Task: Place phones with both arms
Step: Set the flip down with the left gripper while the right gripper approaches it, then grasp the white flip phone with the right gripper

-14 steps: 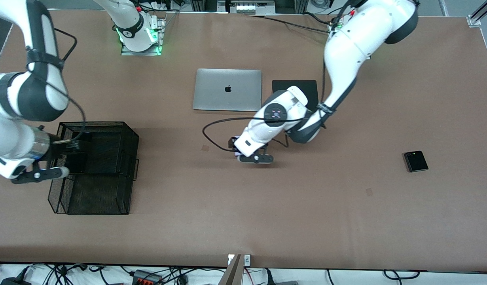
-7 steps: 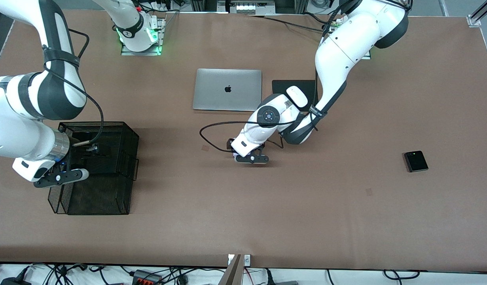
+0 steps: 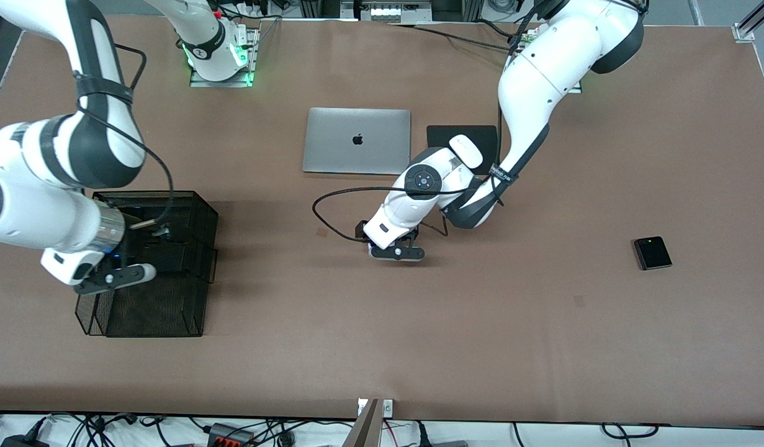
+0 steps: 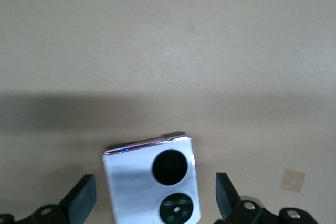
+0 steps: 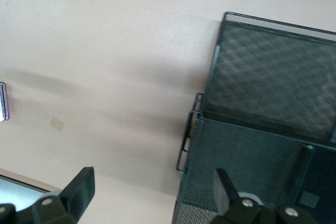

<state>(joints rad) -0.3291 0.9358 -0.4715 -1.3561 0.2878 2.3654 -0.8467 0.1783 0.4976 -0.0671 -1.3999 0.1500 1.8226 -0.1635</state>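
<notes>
Lilac phone (image 4: 152, 174) lies flat on the table (image 3: 481, 323) at frame centre, between the spread fingers (image 4: 80, 199) of the left gripper (image 3: 395, 251), not gripped. Dark phone (image 3: 652, 252) lies at centre right, well apart. Right gripper (image 5: 152, 198), fingers spread and empty, hangs over the mesh tray (image 3: 170, 304) at lower left. Laptop (image 3: 357, 141) sits at upper centre.
</notes>
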